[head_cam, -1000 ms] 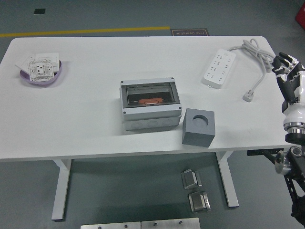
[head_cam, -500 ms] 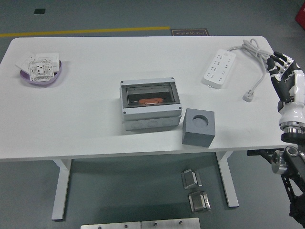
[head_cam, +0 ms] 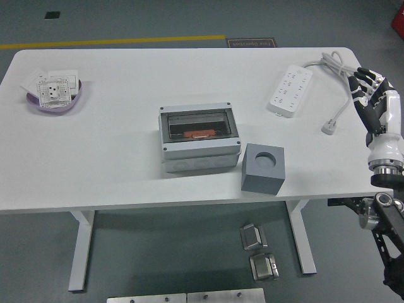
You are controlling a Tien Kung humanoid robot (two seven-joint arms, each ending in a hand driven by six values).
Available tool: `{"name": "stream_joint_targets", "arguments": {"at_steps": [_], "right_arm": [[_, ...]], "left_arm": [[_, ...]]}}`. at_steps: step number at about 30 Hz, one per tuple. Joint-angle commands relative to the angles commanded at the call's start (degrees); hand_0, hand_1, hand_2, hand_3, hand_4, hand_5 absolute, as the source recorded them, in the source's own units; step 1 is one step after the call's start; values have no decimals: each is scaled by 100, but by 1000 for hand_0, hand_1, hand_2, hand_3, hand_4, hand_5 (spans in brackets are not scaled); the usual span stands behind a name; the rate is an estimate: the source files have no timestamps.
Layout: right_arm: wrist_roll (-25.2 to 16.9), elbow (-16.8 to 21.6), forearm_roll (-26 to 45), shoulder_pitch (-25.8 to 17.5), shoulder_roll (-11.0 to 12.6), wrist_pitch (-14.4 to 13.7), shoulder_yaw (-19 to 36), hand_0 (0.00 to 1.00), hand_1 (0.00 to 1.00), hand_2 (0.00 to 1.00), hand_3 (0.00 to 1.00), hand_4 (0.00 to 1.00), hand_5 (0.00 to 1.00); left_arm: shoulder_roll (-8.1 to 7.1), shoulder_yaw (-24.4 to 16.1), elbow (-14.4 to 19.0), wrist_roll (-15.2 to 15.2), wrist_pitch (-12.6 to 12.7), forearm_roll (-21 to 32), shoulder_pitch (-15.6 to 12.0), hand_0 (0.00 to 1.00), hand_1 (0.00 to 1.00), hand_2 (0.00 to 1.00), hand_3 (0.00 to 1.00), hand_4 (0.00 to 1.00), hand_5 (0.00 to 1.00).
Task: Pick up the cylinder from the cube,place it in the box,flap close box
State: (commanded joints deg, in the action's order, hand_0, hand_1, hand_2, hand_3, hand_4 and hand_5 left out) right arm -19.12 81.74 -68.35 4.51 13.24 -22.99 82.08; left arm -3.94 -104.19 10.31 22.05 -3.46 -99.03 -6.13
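A single head view looks forward and steeply down from high on the robot's side. It frames the whole white table (head_cam: 126, 158) from some way back, floor beyond, with the right hand (head_cam: 372, 101) entering at the frame's right edge.

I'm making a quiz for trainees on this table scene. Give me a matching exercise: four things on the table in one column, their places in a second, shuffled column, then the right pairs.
Things:
1. purple bowl
2. power strip
3. grey cube
4. grey box

Places:
A. table centre
B. far left of the table
C. near the front edge, right of the box
D. far right, with its white cable looping beside it

Pairs: 1-B, 2-D, 3-C, 4-A
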Motion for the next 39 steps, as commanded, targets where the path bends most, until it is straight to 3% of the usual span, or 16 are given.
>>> {"name": "stream_joint_targets", "arguments": {"at_steps": [19, 33, 39], "right_arm": [[-84, 123, -89, -113, -33, -37, 231, 697, 674, 698, 693, 885, 547], [-154, 162, -107, -100, 15, -151, 332, 692, 671, 694, 689, 879, 540], [-135, 141, -109, -122, -14, -187, 342, 693, 671, 688, 685, 876, 534]], "left_arm": [[103, -31, 0, -38, -13, -69, 25, 748, 767, 769, 888, 592, 151], [161, -267, 0, -31, -45, -306, 26, 748, 767, 769, 888, 592, 152], [102, -106, 0, -20, -29, -106, 59, 748, 766, 769, 888, 592, 153]]}}
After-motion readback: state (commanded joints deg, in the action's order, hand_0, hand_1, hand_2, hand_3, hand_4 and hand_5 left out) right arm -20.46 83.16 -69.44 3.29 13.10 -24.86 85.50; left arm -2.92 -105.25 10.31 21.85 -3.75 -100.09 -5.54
